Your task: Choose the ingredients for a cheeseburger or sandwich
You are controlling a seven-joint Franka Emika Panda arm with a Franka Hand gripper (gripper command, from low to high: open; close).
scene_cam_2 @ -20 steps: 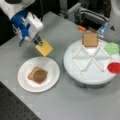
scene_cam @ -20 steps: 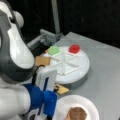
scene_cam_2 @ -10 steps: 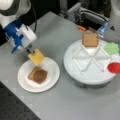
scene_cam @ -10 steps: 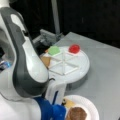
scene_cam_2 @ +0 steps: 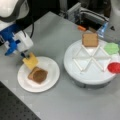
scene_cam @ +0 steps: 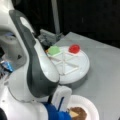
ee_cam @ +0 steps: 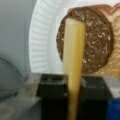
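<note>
My gripper [scene_cam_2: 27, 55] is pinching the yellow cheese slice [scene_cam_2: 30, 61] by the middle of its upper edge, so the slice hangs below my fingers [ee_cam: 52, 85] with its thin edge turned toward my wrist camera; I judge I hold it that way so its flat body stays free to come down onto the food beneath. In the wrist view the cheese [ee_cam: 74, 62] runs out from between my two dark pads as a pale yellow strip, smooth and stiff-looking, and straight beyond its far end lies the round dark-brown patty [ee_cam: 95, 42], grainy and speckled, resting on a tan bread slice [ee_cam: 113, 67] whose edge shows past the patty on the side away from my fingers. That small stack sits on the white paper plate [scene_cam_2: 50, 75], much narrower than the plate, and the cheese hangs just above it and is not yet lying on it. Well apart from my fingers, across the table, stands the round white divided tray [scene_cam_2: 87, 72], still carrying a second bread slice [scene_cam_2: 89, 39], a green piece [scene_cam_2: 111, 48] and a red piece [scene_cam_2: 114, 67]. In a front view my arm hides most of my fingers; the plate, patty and some of the cheese show beside them.
</note>
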